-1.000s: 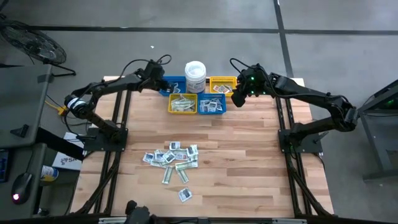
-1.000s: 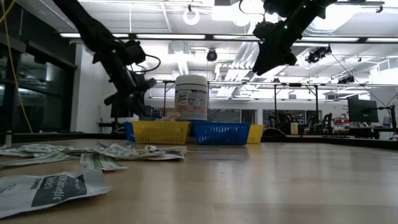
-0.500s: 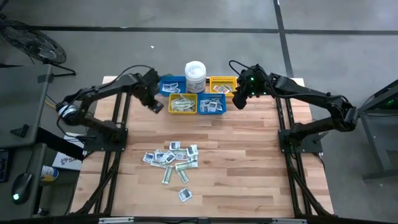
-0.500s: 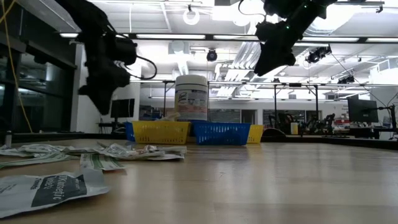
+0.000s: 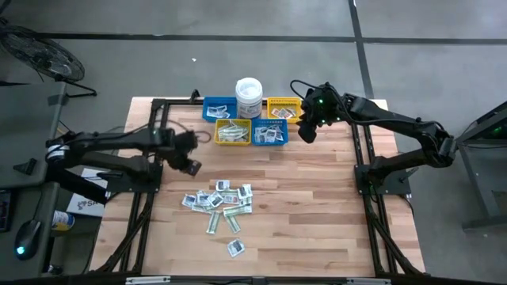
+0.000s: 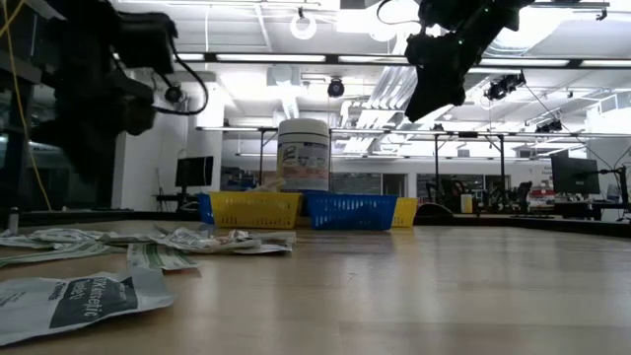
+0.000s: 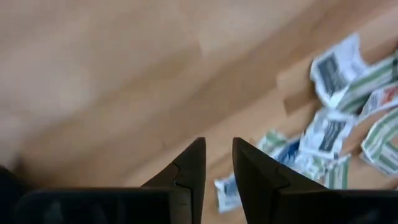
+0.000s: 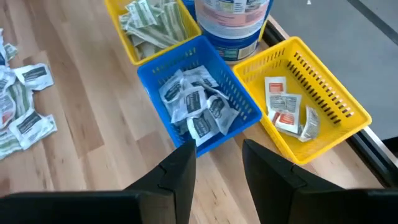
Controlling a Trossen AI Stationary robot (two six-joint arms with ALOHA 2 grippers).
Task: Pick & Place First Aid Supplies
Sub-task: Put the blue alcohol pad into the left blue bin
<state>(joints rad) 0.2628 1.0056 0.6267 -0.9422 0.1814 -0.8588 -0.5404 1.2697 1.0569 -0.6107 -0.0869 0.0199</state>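
Packets (image 5: 219, 203) scattered loose on table (image 5: 317, 206), near front-centre. Left gripper (image 5: 190, 165) above bare wood just beside pile's far-left edge, jaws narrowly parted, empty. Right gripper (image 5: 306, 131) beside blue bin (image 8: 199, 102), well apart from pile, jaws parted, empty.

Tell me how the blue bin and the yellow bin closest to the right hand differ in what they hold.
The blue bin is packed with crumpled white packets with dark print, piled over each other. The yellow bin beside it holds only a few white packets with orange-red print, with much of its floor showing. Both are small slotted plastic bins on the wooden table, touching side by side, just ahead of the right hand.
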